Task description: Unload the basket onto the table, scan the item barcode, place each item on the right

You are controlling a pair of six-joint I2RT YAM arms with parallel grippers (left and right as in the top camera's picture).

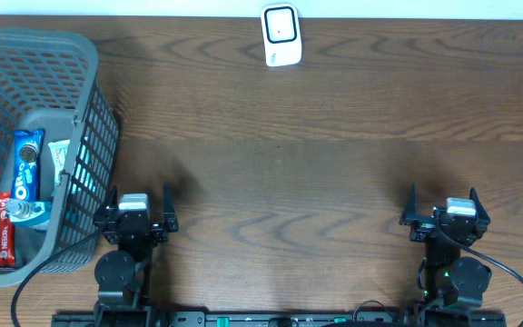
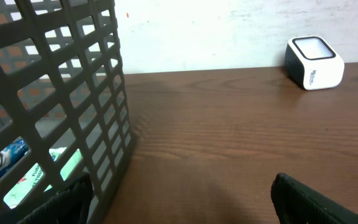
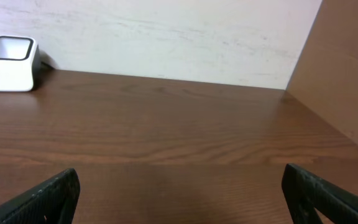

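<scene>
The left gripper (image 1: 142, 196) was held well above the brown table (image 1: 334, 182) with its two fingers (image 2: 309, 202) spread wide apart. Nothing was between them. The right gripper (image 1: 444, 198) was the same, its fingers (image 3: 328, 193) wide and holding nothing, with only bare wood between them.

A gray basket (image 1: 87, 109) stood just to the left of the left fingers. Its side wall (image 2: 61, 93) was so close to the left finger that I could not tell if they touched. The snacks lay inside the basket, on the other side of that wall. There was a blue cookie pack (image 1: 25, 168), a red bar (image 1: 5, 238) nearer than it, and a white and green pack (image 1: 60, 159) closest to the fingers.

The white scanner (image 1: 281, 34) stood far in front of both grippers, at the back edge of the table by the pale wall (image 3: 166, 37). It was ahead and to the right of the left fingers. It was ahead and to the left of the right fingers.
</scene>
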